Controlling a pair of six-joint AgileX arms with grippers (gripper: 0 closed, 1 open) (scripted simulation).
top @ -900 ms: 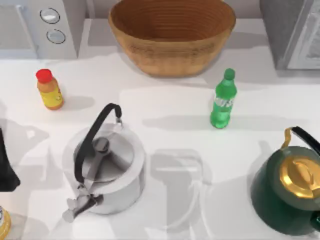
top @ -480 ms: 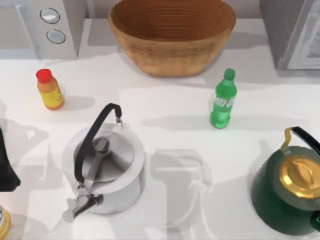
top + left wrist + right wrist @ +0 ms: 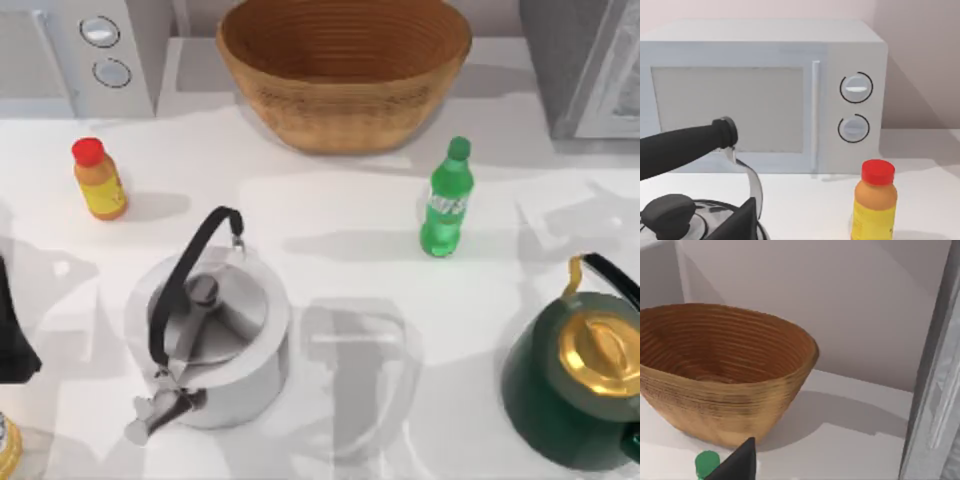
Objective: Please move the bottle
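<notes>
The bottle [image 3: 445, 200], slim green plastic with a green cap and a pale label band, stands upright on the white table right of centre, in front of the basket. Its cap [image 3: 706, 463] shows in the right wrist view just beside a dark part of my right gripper [image 3: 737, 464], which is still well away from it. A dark part of my left gripper [image 3: 740, 222] shows in the left wrist view over the silver kettle. A black piece of the left arm [image 3: 12, 330] sits at the table's left edge.
A wicker basket [image 3: 345, 75] stands at the back centre, a white microwave [image 3: 80, 50] at the back left, a grey appliance [image 3: 590, 60] at the back right. A short orange bottle [image 3: 98, 180] stands left, a silver kettle [image 3: 210, 335] front left, a green kettle [image 3: 580, 380] front right.
A faint shadow has spread over the table at the right, near the green kettle. The bottle and the other things have not moved.
</notes>
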